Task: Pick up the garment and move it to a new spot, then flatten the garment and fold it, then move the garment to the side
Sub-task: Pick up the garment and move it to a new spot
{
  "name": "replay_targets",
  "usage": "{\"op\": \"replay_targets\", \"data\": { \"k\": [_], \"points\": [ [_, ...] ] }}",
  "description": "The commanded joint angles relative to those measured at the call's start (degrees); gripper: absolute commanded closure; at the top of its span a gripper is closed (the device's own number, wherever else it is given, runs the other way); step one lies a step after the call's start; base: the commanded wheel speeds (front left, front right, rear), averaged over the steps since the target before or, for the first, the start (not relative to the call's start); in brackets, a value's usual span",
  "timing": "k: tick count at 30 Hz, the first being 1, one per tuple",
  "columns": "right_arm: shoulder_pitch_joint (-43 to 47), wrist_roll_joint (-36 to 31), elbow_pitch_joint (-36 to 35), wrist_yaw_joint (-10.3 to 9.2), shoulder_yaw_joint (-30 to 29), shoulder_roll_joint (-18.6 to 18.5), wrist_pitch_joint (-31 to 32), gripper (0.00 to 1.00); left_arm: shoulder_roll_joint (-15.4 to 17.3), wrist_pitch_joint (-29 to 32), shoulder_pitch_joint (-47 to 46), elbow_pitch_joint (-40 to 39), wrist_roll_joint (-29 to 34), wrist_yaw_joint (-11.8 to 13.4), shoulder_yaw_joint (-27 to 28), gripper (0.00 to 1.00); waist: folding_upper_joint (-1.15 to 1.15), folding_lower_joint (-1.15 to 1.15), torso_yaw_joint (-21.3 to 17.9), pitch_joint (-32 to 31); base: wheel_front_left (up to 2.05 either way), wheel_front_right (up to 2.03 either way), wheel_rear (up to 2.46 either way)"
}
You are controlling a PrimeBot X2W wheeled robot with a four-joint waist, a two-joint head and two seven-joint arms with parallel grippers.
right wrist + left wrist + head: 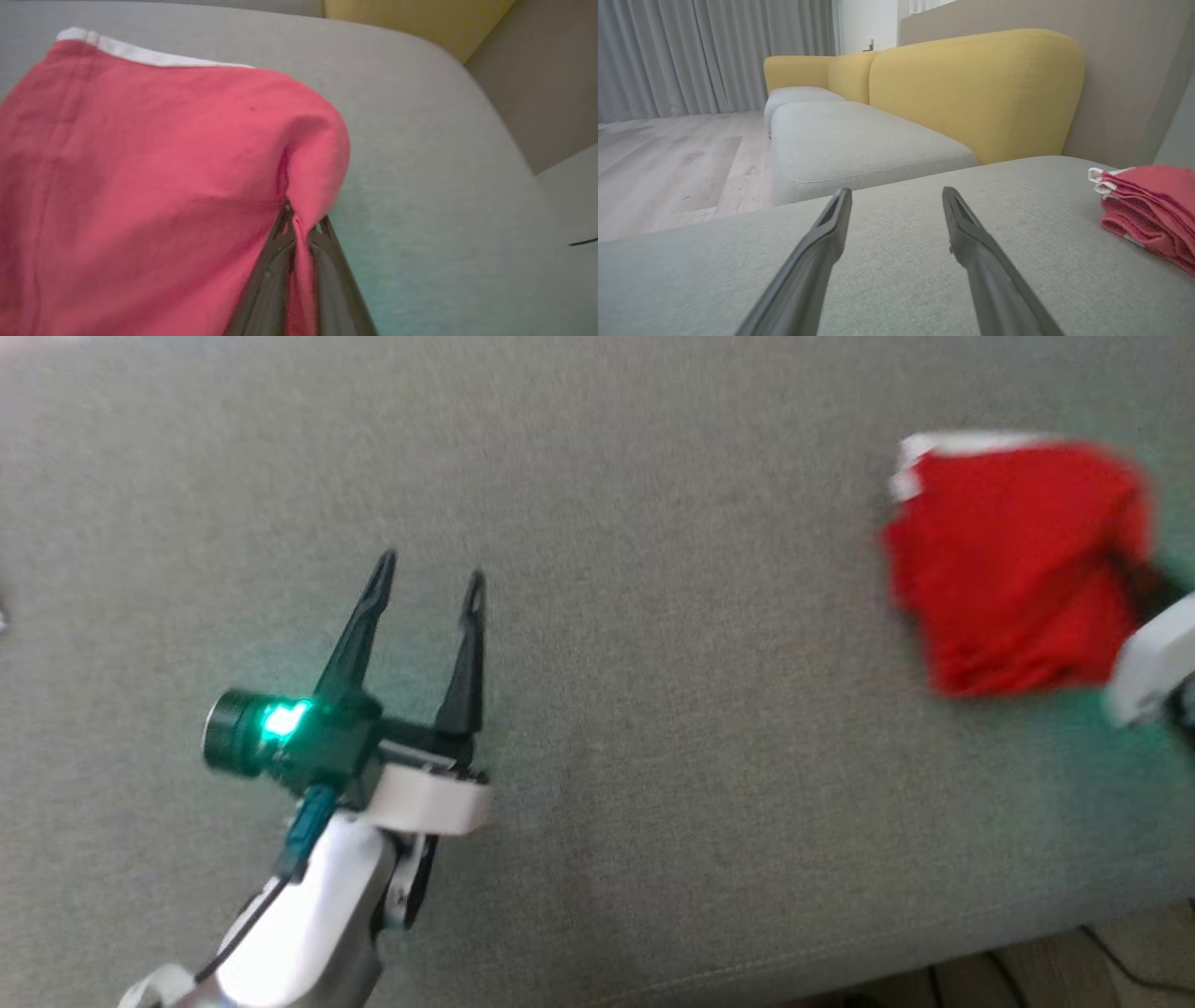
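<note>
Grey woven fabric covers a wide sofa seat [653,784], seen from above in the head view. A red garment [1013,565], folded into a thick, squarish stack with white trim [971,441] along its far edge, lies on the seat at the far right. It is well apart from the left tool [430,570]. That tool is at the lower left, its two dark fingers spread wide and released, holding nothing, over bare seat. A green light [280,719] glows on its body. At the right edge a pale forearm [1153,663] overlaps the garment's right side; this part is blurred.

From the left wrist, the spread fingers point across the seat. The garment shows at the right as layered red folds with white edges, resting on the seat. Beyond are a second seat [859,144], yellow backrests [971,93], a pale wood floor [668,154] and grey curtains [691,51].

From the right wrist, the right tool [303,215] is clenched on a pinch of the garment's red cloth. The fabric is squeezed between the two fingers and puckers up around their tips. The rest of the garment spreads up and to the left, with white trim at its top edge and grey seat to the right
</note>
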Motion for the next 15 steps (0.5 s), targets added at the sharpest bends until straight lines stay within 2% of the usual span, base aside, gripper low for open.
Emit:
{"op": "replay_targets", "data": {
  "k": [1, 6, 10, 11, 12, 15],
  "points": [
    [-2.09, -0.29, -0.34, -0.1, -0.6, -3.46, -1.2, 1.0, 0.23, -0.12, -2.74, -1.46, 0.76, -0.34, 1.11, 0.0, 0.0, -0.01, 0.03, 3.55, 0.0, 0.0, 0.0],
    [-7.15, -3.06, 6.57, -0.1, -4.59, -10.17, -3.6, 1.0, -2.02, -0.23, -6.91, -0.96, 2.18, -1.58, -1.09, 0.0, 0.0, -0.01, 3.27, 8.18, 0.0, 0.0, 0.0],
    [-10.06, -5.89, 12.53, -0.1, -9.79, -13.85, -6.67, 1.0, -3.39, -0.46, -8.82, -0.15, 2.4, -2.37, -1.58, 0.0, 0.0, -0.01, 5.31, 9.88, 0.0, 0.0, 0.0],
    [-10.71, -6.67, 13.94, -0.1, -10.93, -14.28, -7.59, 0.55, -3.62, -0.51, -9.09, 0.02, 2.43, -2.45, -1.52, 0.0, 0.0, -0.01, 5.61, 10.1, 0.0, 0.0, 0.0],
    [-11.36, -7.55, 15.32, -0.1, -12.01, -14.54, -8.51, 0.0, -3.78, -0.56, -9.25, 0.2, 2.44, -2.48, -1.4, 0.0, 0.0, -0.01, 5.79, 10.2, 0.0, 0.0, 0.0],
    [-12.55, -8.49, 17.8, -0.1, -13.96, -14.13, -9.96, 0.0, -3.91, -0.63, -9.4, 0.55, 2.47, -2.54, -1.05, 0.0, 0.0, -0.01, 6.03, 10.26, 0.0, 0.0, 0.0]
  ]
}}
